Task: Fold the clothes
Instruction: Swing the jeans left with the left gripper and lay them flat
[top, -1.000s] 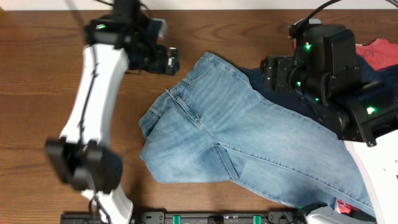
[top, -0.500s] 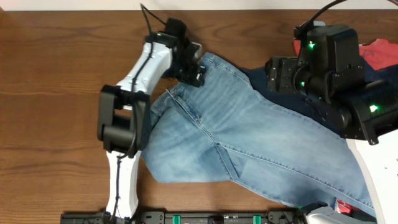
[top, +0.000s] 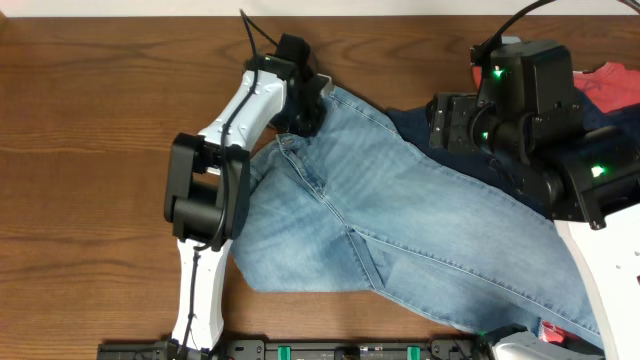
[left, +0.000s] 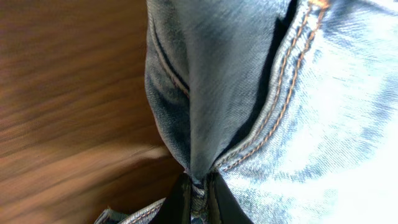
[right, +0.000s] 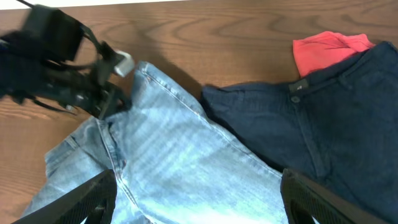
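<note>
Newly arrived, our left gripper (left: 198, 191) now pinches the waistband of the light-blue denim jeans (top: 400, 225) near the far edge of the wooden table (top: 90, 150), ready, we judge, to fold.

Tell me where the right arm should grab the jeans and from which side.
Probably the long edge of the jeans beside the navy garment, coming down from above. That edge lies flat and uncovered near the right gripper, while the left gripper pinches the waistband end.
</note>
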